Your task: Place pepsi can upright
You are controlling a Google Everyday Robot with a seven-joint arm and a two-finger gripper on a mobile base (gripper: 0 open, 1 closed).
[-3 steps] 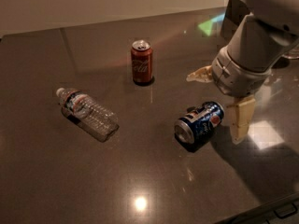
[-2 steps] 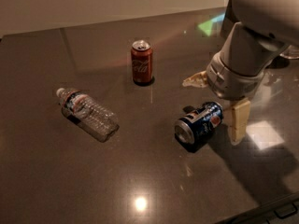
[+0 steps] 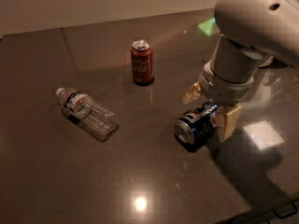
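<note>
In the single camera view, we see the dark blue aluminium pepsi can (image 3: 196,129) lying on its side on the glossy dark brown table (image 3: 46,171), right of centre, with its silver top facing the lower left. The robot's pale two-finger gripper (image 3: 210,107) hangs low over the can's far end. Its tan fingertips (image 3: 227,120) are spread apart, one just beside the can on the right and the other up and to the left, clear of it. Nothing is pinched yet.

We think the main risk is rolling. The can is round and the table is smooth, so if one finger touches before the other, the can may be nudged away from the jaws. A grip taken this near the end could also let the can pivot or slip as it is tipped up. If it is released while tilted, it would likely topple again.

The upright red-brown cola can (image 3: 141,62) and the clear plastic water bottle (image 3: 88,113) lying on its side are well apart from the pepsi can. We expect trouble from them only if it rolls far.
</note>
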